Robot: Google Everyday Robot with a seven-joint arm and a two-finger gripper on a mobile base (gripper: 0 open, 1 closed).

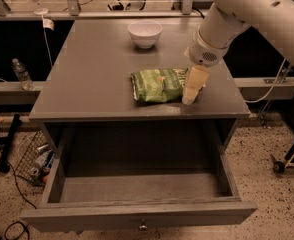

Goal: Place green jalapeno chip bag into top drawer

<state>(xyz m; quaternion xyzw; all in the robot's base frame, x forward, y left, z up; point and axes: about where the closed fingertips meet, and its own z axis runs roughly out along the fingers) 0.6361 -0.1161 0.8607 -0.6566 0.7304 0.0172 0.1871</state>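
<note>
While the end effector [188, 99] hangs low over the counter [87, 79], the green jalapeno chip bag [156, 85] lies flat just beside it. Whether the end effector is apart or together, I cannot tell. Below it, the top drawer [142, 217] stands open.

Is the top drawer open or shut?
Open: the top drawer is pulled out. The gripper is at the green jalapeno chip bag.

We see a thick, smooth arm [252, 6] of off-white plastic, built of rounded, tube-like segments. It ends in a round white wrist cap [205, 55] with a small patch of dark dots. Below it we find the cream-yellow gripper [192, 90], narrow and blocky, at the right end of the green jalapeno chip bag [157, 84].
</note>
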